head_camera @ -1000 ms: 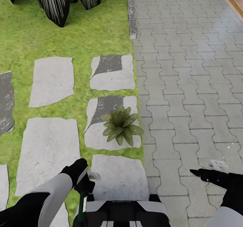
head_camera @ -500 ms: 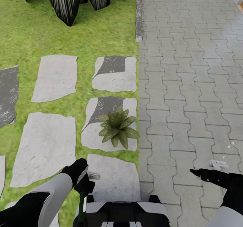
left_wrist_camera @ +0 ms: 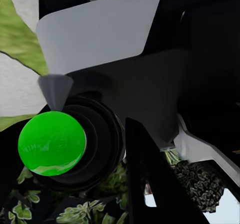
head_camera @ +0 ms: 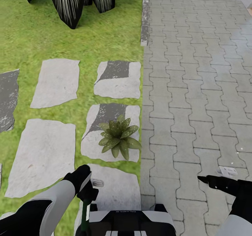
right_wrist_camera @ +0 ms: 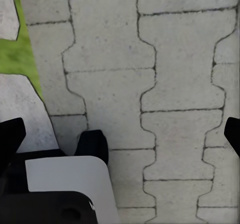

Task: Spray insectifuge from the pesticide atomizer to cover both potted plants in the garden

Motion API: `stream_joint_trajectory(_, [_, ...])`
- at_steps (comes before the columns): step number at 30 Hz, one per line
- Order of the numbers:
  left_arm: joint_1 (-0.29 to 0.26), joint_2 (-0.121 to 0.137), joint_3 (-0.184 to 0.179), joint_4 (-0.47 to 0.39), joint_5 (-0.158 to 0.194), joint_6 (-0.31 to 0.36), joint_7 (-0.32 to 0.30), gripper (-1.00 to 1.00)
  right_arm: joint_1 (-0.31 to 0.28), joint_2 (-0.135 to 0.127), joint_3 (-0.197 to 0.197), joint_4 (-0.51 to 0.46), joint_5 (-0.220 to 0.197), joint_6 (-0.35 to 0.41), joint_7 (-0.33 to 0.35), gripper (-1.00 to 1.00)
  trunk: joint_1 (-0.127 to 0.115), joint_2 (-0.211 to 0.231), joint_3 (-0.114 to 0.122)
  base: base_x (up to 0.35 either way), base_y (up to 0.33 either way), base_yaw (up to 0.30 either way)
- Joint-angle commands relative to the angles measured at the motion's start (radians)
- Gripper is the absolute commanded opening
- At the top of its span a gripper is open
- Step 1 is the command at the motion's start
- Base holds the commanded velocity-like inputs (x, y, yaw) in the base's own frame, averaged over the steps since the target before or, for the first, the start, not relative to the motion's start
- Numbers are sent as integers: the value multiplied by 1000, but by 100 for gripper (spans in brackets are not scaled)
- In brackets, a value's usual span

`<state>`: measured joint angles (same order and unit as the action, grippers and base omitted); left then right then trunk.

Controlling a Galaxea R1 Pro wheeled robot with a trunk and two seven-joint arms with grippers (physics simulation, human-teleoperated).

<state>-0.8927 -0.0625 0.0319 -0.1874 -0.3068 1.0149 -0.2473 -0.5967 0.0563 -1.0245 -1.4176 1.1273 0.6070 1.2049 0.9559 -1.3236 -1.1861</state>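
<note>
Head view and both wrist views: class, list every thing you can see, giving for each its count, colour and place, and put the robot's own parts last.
Potted plant: one, olive green, on a stepping stone beside the paving.
Stepping stones: several, pale grey with dark patches, set in the lawn.
Lawn: one, green, left half of the head view.
Paving: one area, grey interlocking blocks, right half.
Striped-leaf plant: one clump, dark with white stripes, far end of the lawn.
Spray bottle: one, dark green, in the left claw.
Left claw: black, shut on the spray bottle.
Right claw: black, open, over the paving.
</note>
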Motion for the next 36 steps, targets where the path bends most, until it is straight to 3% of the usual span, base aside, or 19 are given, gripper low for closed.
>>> stream_joint_trajectory(1, [0,0,3,-1,-11,4,-7,-100,-1,0,-2,-1,5,7,7,100,0,0,1,15,-14,134])
stream_joint_trajectory(10, [-15,-8,-5,-2,-10,4,-7,-100,-1,0,-2,-1,5,7,6,100,0,0,6,2,-2,60])
stream_joint_trajectory(14, [-69,-27,-6,-5,-13,4,-7,-100,-1,0,-2,-1,5,7,6,100,0,0,6,0,0,1])
stream_joint_trajectory(25, [-175,-32,-7,-6,-14,4,-8,-100,-1,-1,-2,-1,5,7,6,100,0,0,12,0,0,-118])
stream_joint_trajectory(36, [-180,-54,-7,-3,-14,4,-10,-100,-1,-1,-3,-1,4,7,5,100,0,0,23,0,0,-32])
